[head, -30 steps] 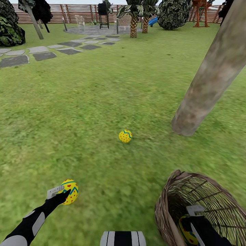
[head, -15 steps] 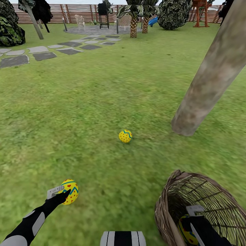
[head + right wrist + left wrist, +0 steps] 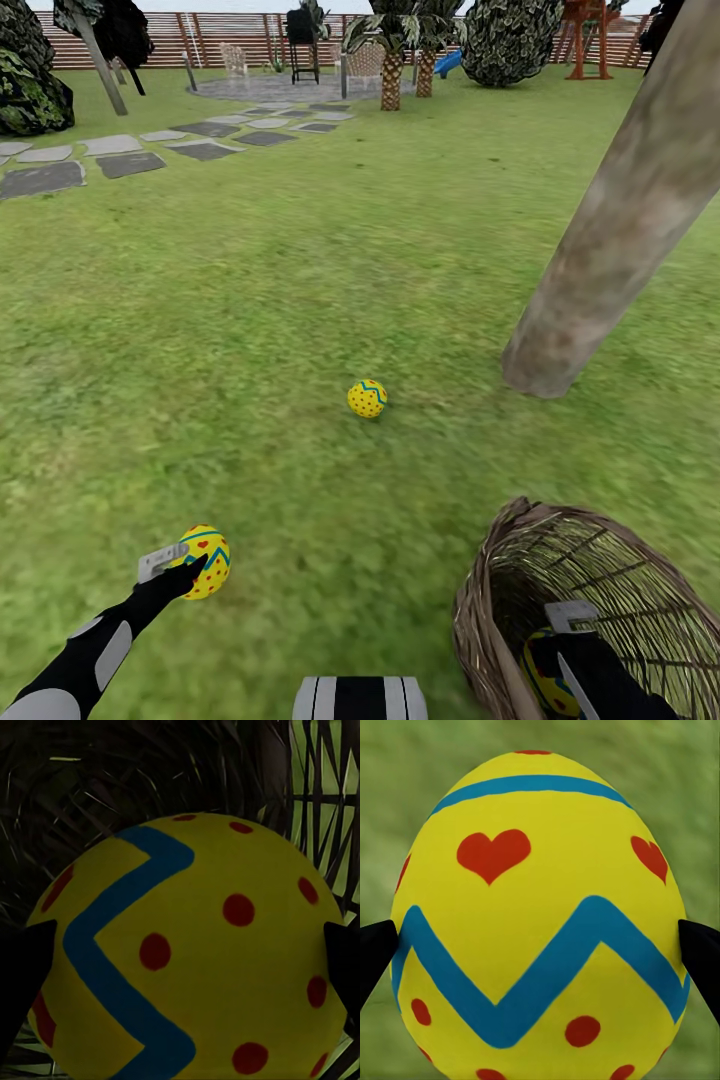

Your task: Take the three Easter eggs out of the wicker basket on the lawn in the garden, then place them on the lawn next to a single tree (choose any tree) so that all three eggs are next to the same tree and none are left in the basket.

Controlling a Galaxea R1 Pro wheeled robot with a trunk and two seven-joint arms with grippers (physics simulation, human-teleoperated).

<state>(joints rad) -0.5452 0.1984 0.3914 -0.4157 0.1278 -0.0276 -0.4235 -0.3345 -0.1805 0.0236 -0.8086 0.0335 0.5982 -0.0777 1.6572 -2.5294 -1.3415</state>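
yellow eggs (image 3: 367,398) with red dots, blue zigzags, brown basket (image 3: 500,590)

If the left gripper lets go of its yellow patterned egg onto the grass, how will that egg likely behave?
The yellow egg with blue zigzag looks rounded and smooth, so it would probably roll a little. The green lawn appears flat, so likely not far. Its glossy shell looks rigid and perhaps slippery between the left gripper fingertips.

1 egg (image 3: 367,398) lies on the lawn (image 3: 280,300) left of the tree (image 3: 600,250); the wicker basket (image 3: 500,590), nearer right, holds another egg (image 3: 545,680).
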